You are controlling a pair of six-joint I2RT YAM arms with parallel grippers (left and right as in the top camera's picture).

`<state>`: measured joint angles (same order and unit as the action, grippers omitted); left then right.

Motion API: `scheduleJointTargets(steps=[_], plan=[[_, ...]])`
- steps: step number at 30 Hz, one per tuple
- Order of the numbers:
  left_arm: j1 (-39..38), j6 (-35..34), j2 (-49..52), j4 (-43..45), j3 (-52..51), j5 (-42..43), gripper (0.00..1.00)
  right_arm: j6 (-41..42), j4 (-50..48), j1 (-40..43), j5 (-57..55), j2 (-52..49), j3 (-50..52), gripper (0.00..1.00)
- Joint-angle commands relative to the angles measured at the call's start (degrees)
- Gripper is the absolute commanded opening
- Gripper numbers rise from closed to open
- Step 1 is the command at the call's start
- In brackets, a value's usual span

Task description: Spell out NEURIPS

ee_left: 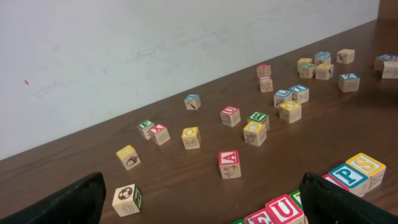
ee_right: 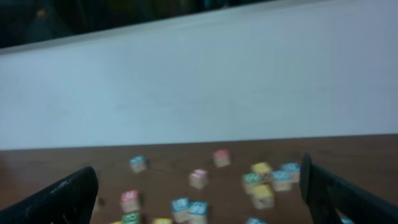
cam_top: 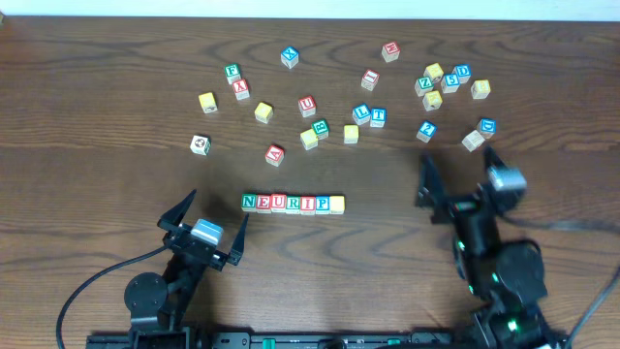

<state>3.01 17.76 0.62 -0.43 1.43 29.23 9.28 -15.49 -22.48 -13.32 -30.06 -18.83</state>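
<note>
A row of wooden cubes (cam_top: 293, 203) lies in the middle of the table and reads N, E, U, R, I, P, with a yellow cube (cam_top: 337, 204) closing its right end. The left wrist view shows that end: a red U (ee_left: 283, 208), a blue P (ee_left: 348, 175) and the yellow S (ee_left: 367, 166). My left gripper (cam_top: 215, 209) stands open just left of and in front of the row, holding nothing; the same gripper (ee_left: 202, 211) shows cubes on the table between its fingers. My right gripper (cam_top: 460, 167) hovers open to the right of the row, empty, and appears blurred in its wrist view (ee_right: 199, 199).
Many loose lettered cubes lie scattered across the back half of the table, with a tight cluster (cam_top: 446, 82) at the back right. A red A cube (cam_top: 275, 153) and a white ball-picture cube (cam_top: 201, 144) lie nearest the row. A black cable (cam_top: 92, 286) trails at the front left.
</note>
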Motion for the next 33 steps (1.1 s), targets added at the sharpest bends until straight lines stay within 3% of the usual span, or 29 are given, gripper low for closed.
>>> scheduleJointTargets(steps=[1,8,10,15,33], plan=[[0.24,-0.96,-0.42,-2.08,-1.18,0.11,0.98,-6.10,-1.03,5.68,8.07,10.10,7.52,0.99],[0.24,-0.96,-0.42,-2.08,-1.18,0.11,0.98,-7.67,-0.42,14.34,14.32,27.08,18.64,0.99],[0.24,-0.96,-0.42,-2.08,-1.18,0.11,0.97,-7.41,6.38,16.00,14.56,29.94,18.53,0.99],[0.24,-0.96,-0.42,-2.08,-1.18,0.11,0.98,-5.44,20.48,16.92,13.68,29.77,18.51,0.99],[0.24,-0.96,-0.42,-2.08,-1.18,0.11,0.98,-5.49,19.82,16.92,13.73,29.46,18.51,0.99]])
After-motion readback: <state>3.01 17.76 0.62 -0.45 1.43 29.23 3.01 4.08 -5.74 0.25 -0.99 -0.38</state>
